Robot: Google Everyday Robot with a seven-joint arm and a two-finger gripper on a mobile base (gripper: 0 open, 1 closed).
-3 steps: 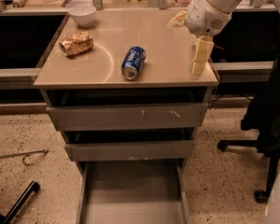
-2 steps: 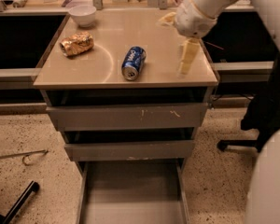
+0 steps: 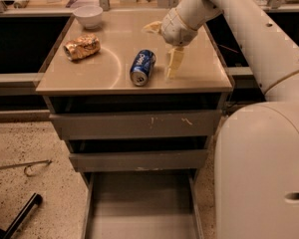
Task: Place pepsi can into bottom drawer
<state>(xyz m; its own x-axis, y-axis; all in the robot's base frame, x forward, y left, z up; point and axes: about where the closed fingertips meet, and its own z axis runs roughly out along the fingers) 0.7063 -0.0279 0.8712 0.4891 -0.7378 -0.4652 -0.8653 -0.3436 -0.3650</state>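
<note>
i am watching the tool (image 3: pixel 158 52) hanging over the right half of the tan tabletop (image 3: pixel 109 76), at the end of the white robot arm (image 3: pixel 249 29) that is reaching in from the upper right. its two pale fingers (image 3: pixel 174 63) are standing spread wide apart and are gripping nothing. one is pointing left and the other is pointing down, and i cannot tell whether the lower tip is touching the surface.

the small blue cylindrical pepsi can (image 3: pixel 142 67) with white lettering and silver ends is lying on its side near the middle of the tabletop. one silver end is facing the front edge, and the can is sitting just left of the lower finger, apart from it.

the gold-brown shiny foil snack bag (image 3: pixel 82 47) is lying well to the left of the can, and the round white bowl (image 3: pixel 87 15) is sitting behind the bag near the back left corner.

under the tabletop, the two upper grey metal drawers (image 3: pixel 134 125) are showing their scuffed flat fronts. below them the wide, shallow grey bottom drawer (image 3: pixel 139 203) is standing pulled out toward me, showing its flat floor and thin side walls. a thin metal hook (image 3: pixel 25 168) is lying on the speckled floor (image 3: pixel 20 143) to the left.
</note>
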